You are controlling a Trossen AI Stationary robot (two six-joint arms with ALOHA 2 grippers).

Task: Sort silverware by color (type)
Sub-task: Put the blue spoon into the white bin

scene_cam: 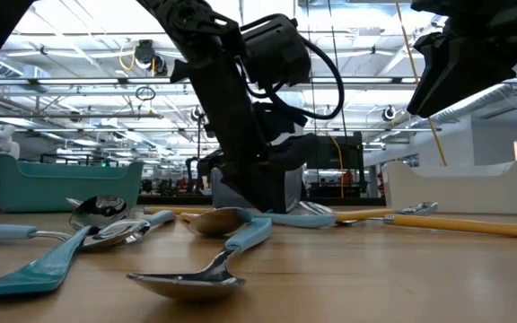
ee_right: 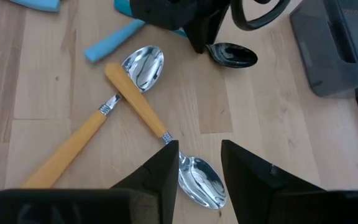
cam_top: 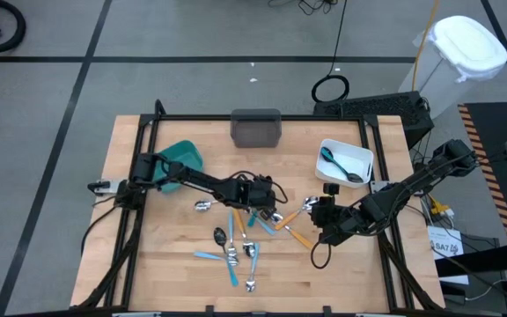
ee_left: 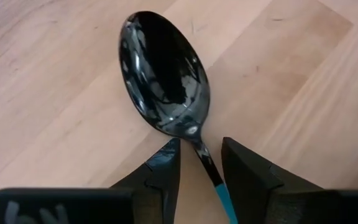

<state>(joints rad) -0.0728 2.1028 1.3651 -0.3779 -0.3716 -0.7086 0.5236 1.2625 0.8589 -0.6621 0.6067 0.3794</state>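
Progress is early — only the white bin [cam_top: 363,157] holds a sorted piece: what looks like one black-headed, blue-handled spoon [cam_top: 340,167]. The teal bin [cam_top: 183,158] and grey bin [cam_top: 256,129] show no contents from above. Most of the silverware [cam_top: 236,249] lies loose at mid-tabletop [cam_top: 165,264], blue and orange handles mixed. The left hand [ee_left: 197,163] sits low on the tabletop with its fingers straddling the neck of a black-headed spoon [ee_left: 164,78], narrowly apart and not visibly clamped. The right hand [ee_right: 197,163] hovers with fingers apart over an orange-handled spoon [ee_right: 138,106], gripping nothing. By this judgement, roughly a dozen pieces remain — nearly all the sorting.
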